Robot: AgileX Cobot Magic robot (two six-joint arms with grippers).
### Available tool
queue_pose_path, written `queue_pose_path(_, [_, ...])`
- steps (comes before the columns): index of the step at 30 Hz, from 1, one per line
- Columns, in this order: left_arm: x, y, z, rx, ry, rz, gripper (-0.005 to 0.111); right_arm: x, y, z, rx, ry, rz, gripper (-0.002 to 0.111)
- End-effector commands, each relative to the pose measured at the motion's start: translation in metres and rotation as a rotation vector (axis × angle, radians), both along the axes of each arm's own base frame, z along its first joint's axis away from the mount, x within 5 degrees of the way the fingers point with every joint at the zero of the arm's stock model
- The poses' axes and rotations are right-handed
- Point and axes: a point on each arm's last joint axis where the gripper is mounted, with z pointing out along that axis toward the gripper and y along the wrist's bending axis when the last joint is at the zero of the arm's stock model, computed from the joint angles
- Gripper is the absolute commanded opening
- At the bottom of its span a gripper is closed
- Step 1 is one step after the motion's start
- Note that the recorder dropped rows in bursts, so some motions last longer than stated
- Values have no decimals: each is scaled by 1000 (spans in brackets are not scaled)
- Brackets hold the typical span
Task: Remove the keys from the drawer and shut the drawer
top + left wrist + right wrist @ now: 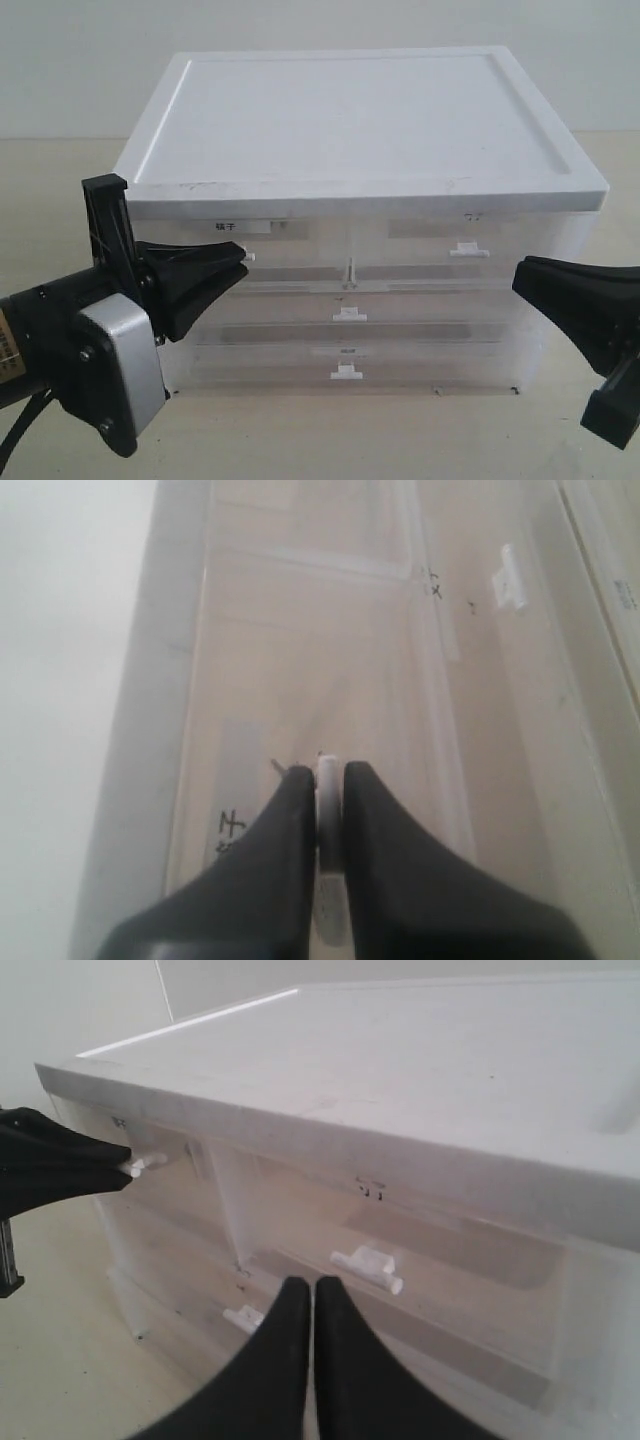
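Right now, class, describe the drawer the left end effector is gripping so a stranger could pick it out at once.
Find the white-lidded plastic cabinet and look along its top row, which holds two half-width drawers. The drawer is the left one. Unlike its neighbour, it carries a white label strip, and the left end effector pinches its tab handle.

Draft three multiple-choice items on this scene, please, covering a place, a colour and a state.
1. The lid is: A blue; B white; C black.
2. The left gripper is at: A the handle of the labelled drawer; B the lid; C a cup.
3. The right gripper is: A shut, empty; B holding keys; C wide open.
Answers: 1 B, plainly white; 2 A, its jaws pinch that white tab; 3 A, its jaws meet with nothing between.
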Motion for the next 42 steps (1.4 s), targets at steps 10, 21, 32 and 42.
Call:
queue_pose_path(10, [-33,0,-14,36,102,-57,4,2,-1,1,-11,-4,-11,0])
queue_pose_path(21, [-72,8,6,-17,295,-209,4,2,-1,1,-11,-2,-16,0])
queue_pose_path(32, [-68,-8,70,-523,754,-237,4,3,-3,0,-11,10,-33,0])
queue_pose_path(42, [-34,-25,129,-477,924,-53,4,4,-3,0,-10,11,-37,0])
